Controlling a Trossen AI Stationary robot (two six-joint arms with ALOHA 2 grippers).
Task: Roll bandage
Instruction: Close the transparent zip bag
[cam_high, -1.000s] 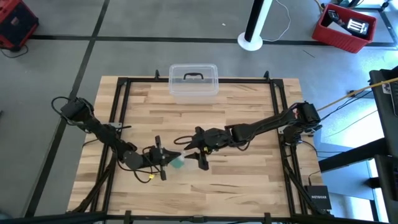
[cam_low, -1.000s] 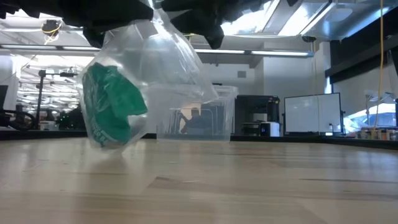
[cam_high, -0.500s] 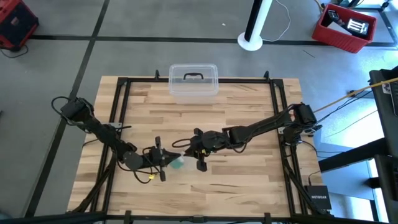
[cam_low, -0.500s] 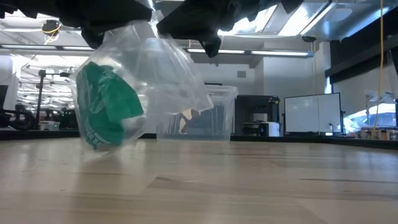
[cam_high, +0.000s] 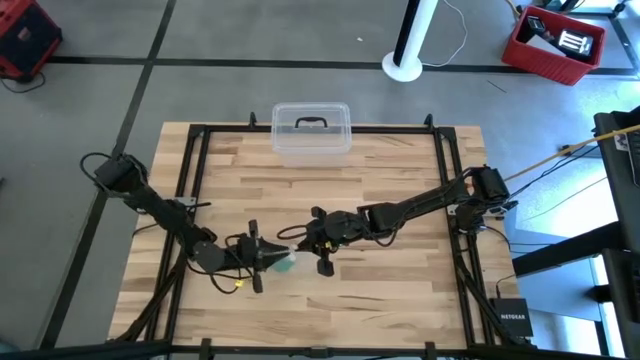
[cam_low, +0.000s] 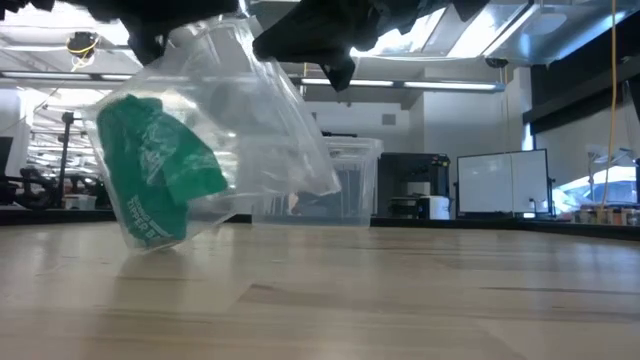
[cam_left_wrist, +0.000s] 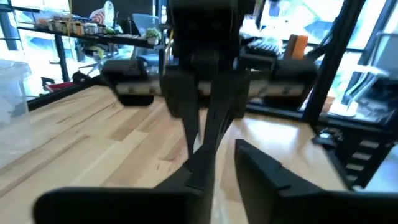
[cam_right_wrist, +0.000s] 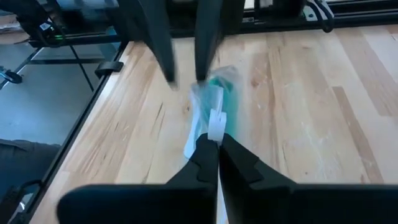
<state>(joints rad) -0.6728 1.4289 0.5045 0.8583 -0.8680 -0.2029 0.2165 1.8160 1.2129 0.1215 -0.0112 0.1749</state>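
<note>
The teal bandage (cam_low: 155, 170) is bunched up inside a clear plastic bag (cam_low: 250, 130), which hangs just above the middle of the table. From above, the bandage (cam_high: 286, 263) shows between my two grippers. My right gripper (cam_right_wrist: 216, 152) is shut on the bag. My left gripper (cam_left_wrist: 217, 177) stands level at the bag's upper end too, with its fingers (cam_right_wrist: 205, 50) apart. Whether those fingers touch the plastic, I cannot tell. My right gripper pinches a bunched edge of the clear bag (cam_right_wrist: 215, 127) between its two fingertips. It comes from the table's right, slanting downward. The bag hangs from that hold with the bandage in its far lower end, clear of the table. My left gripper: contact with the bag cannot be told.
A clear lidded plastic box (cam_high: 312, 130) stands at the table's far edge, and also shows behind the bag (cam_low: 345, 185). Bare wooden tabletop (cam_high: 400, 280) lies around the grippers, framed by black rails.
My right gripper has shut on the bag's edge and sunk slightly. The bag has swung toward the table's left and tipped, so the bandage end now sits farther left.
</note>
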